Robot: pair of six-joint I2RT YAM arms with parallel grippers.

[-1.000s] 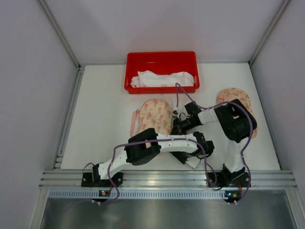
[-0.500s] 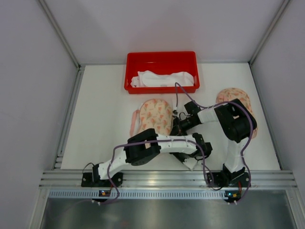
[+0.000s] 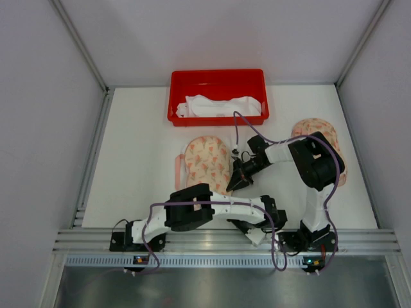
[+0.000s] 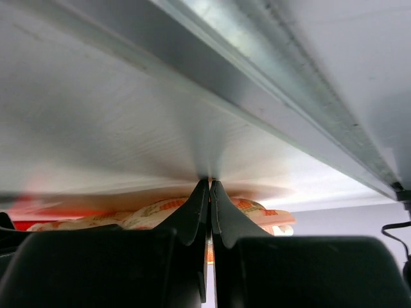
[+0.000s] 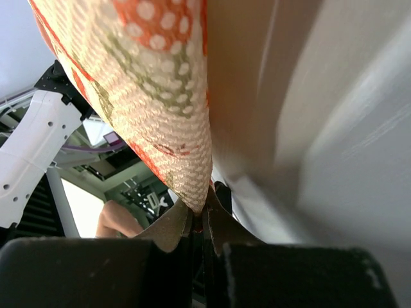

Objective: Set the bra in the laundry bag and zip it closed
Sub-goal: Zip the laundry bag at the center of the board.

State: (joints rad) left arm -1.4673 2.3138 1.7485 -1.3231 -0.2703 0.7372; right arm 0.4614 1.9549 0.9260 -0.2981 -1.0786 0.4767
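Flowery laundry bag lies on the white worktop [image 3: 138, 160] just in front of the red bin [image 3: 218, 77]. Right hand [image 5: 200, 206], arm folded leftward and low, is clamped on the bag's edge. Left hand [image 4: 210, 183] is pinched shut, tips down by the front rail [image 3: 192, 240].

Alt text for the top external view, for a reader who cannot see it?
The right gripper pinches the edge of an orange floral-patterned fabric laundry bag on a white table, another floral piece behind the right arm. A red plastic tray at the far side holds white fabric.
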